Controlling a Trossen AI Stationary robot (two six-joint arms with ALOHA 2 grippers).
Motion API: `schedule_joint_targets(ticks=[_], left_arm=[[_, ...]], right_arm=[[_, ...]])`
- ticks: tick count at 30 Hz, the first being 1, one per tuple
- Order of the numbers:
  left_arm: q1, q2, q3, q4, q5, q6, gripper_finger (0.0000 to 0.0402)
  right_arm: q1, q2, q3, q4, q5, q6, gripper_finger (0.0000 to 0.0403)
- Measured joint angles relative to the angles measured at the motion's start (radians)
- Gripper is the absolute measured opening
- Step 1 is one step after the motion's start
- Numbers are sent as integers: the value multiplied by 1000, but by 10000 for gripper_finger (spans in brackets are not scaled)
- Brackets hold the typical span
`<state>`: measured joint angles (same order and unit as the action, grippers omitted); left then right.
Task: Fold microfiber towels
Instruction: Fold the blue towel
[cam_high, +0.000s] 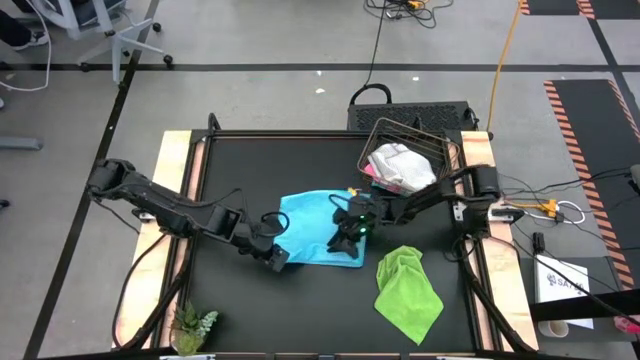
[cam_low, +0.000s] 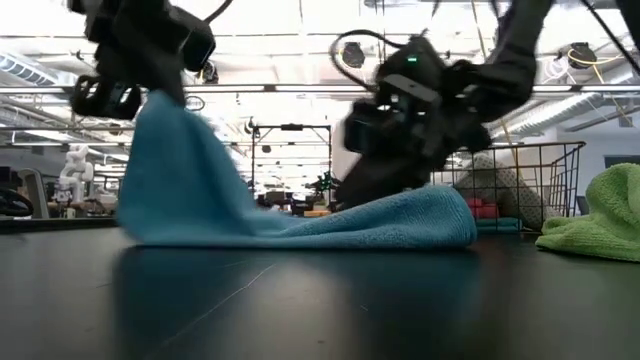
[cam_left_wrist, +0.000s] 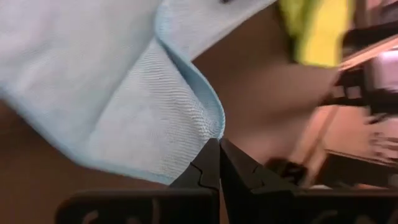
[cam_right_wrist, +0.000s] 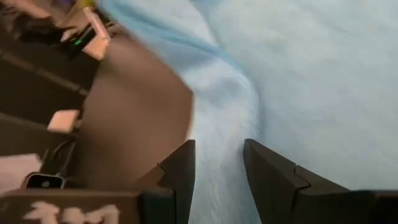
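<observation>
Pinching a corner of the light blue towel (cam_high: 315, 228) with our left claw (cam_high: 277, 256) clamped on it at centre frame, we hold our right claw (cam_high: 347, 240) apart over its right side, lime green towel (cam_high: 408, 291) lower right on the worktop (cam_high: 260, 170).

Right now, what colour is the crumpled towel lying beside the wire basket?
Lime green microfiber towel, clearest in the high view.

From my overhead feed: grey floor (cam_high: 250, 40) crossed by dark seam lines, an office chair base (cam_high: 125, 45) far left, an orange cable (cam_high: 505, 60) far right, striped hazard tape (cam_high: 585, 130) at right. Ceiling light strips (cam_low: 280, 40) glare; distant clutter, possibly shelving.
</observation>
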<state>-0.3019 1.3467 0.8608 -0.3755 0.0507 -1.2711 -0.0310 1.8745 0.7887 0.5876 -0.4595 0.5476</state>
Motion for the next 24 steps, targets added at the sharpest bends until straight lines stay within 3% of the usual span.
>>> schedule_joint_targets(ticks=[5, 10, 14, 24], left_arm=[[-25, 24, 1, 38, -7, -22, 7], [-38, 36, 0, 49, 0, -30, 3], [-47, 34, -1, 57, 1, -28, 8], [-47, 34, -1, 72, -13, -13, 10]], right_arm=[[6, 109, 187, -64, -73, -101, 130], [-1, 126, 320, -328, -91, -285, 130], [-1, 127, 338, -469, -92, -336, 128], [-1, 125, 319, -486, -93, -344, 91]])
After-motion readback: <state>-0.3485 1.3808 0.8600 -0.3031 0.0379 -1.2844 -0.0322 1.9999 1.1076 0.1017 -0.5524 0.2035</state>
